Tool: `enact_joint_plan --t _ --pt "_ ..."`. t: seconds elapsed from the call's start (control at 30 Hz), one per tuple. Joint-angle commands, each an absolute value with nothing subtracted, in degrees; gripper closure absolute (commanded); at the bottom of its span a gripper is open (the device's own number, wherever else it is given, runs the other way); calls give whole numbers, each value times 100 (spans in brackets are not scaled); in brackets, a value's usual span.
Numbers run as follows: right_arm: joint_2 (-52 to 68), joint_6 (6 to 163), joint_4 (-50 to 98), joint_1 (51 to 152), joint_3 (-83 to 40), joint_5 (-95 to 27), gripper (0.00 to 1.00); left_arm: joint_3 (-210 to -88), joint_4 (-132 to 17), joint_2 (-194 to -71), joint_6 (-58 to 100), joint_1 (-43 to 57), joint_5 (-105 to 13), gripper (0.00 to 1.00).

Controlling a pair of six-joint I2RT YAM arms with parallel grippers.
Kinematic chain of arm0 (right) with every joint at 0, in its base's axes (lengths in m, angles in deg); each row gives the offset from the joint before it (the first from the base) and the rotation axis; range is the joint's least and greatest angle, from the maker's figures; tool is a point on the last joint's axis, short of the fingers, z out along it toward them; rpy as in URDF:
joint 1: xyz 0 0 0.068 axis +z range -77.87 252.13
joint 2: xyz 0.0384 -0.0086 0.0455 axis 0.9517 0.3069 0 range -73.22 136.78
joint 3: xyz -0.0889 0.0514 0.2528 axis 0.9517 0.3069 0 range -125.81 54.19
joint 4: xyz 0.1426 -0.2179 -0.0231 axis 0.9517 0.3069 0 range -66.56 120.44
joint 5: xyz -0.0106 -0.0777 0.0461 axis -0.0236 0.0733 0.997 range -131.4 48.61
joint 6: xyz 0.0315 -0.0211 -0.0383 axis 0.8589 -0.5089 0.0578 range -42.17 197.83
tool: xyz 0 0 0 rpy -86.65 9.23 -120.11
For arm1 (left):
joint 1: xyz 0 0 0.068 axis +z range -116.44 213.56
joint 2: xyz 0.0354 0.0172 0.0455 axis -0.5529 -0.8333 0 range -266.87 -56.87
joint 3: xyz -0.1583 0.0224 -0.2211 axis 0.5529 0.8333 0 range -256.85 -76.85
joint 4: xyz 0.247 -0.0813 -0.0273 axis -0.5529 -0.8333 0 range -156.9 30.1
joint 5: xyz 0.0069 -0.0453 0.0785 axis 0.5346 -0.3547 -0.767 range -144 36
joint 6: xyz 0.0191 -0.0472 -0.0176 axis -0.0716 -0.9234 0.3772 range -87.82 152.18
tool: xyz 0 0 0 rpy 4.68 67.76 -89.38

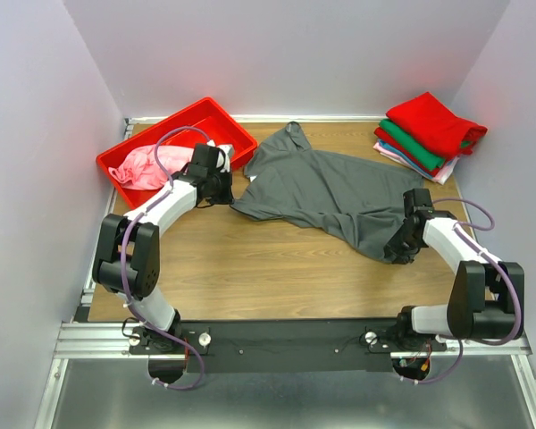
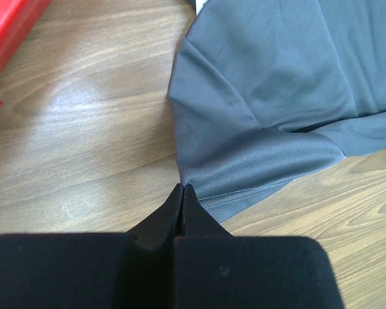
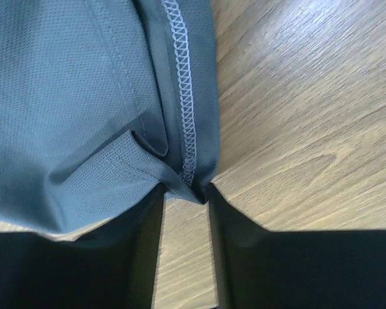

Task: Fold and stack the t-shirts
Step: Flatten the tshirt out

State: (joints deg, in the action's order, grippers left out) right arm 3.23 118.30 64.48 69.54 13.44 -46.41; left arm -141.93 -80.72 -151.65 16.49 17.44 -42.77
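Observation:
A dark grey t-shirt (image 1: 330,192) lies spread and rumpled across the middle of the wooden table (image 1: 250,268). My left gripper (image 1: 225,189) is at its left corner. In the left wrist view the gripper (image 2: 182,188) is shut, its tips pinched together right on the stitched hem corner of the grey shirt (image 2: 270,96). My right gripper (image 1: 400,253) is at the shirt's lower right corner. The right wrist view shows it (image 3: 185,190) part open, with a folded hem corner of the shirt (image 3: 64,96) lying between its fingertips.
A red bin (image 1: 183,116) at the back left holds a pink t-shirt (image 1: 143,168). A stack of folded shirts, red (image 1: 433,121) on top with green and pale ones under it, sits at the back right. Pale grey-white walls enclose the table on three sides.

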Motion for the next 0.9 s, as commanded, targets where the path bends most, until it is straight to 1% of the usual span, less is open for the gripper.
enact_joint_plan --t 0.0,0.03,0.07,0.1,0.17,0.23,0.37,0.6,0.87 --pt "404 11818 6326 6949 1279 -4860 67 -14110 -8090 -15047 1724 1792 -4143 100" --pt "395 11809 6326 6949 1253 -4851 76 -14101 -8090 -15039 1732 1792 -4143 100" --pt "352 11800 6334 6949 1236 -4834 79 -14127 -8108 -15038 1741 1792 -4134 100" --pt "325 11791 6352 6949 1183 -4790 86 -14136 -8108 -15038 1741 1801 -4125 100" --pt "202 11774 6387 6949 1104 -4720 94 -14198 -8152 -15030 1750 1809 -4125 100" --pt "114 11774 6518 6949 1007 -4624 98 -14233 -8169 -15021 1750 1827 -4108 100" --pt "-158 11756 6878 6949 534 -4491 99 -14417 -8301 -14977 1776 1950 -4081 100" --pt "-650 11660 7784 6949 -213 -4693 99 -14655 -8573 -14793 1838 2337 -3897 100" --pt "-1396 11774 8803 6949 -733 -4685 99 -14786 -8854 -14424 1829 2662 -3599 100"
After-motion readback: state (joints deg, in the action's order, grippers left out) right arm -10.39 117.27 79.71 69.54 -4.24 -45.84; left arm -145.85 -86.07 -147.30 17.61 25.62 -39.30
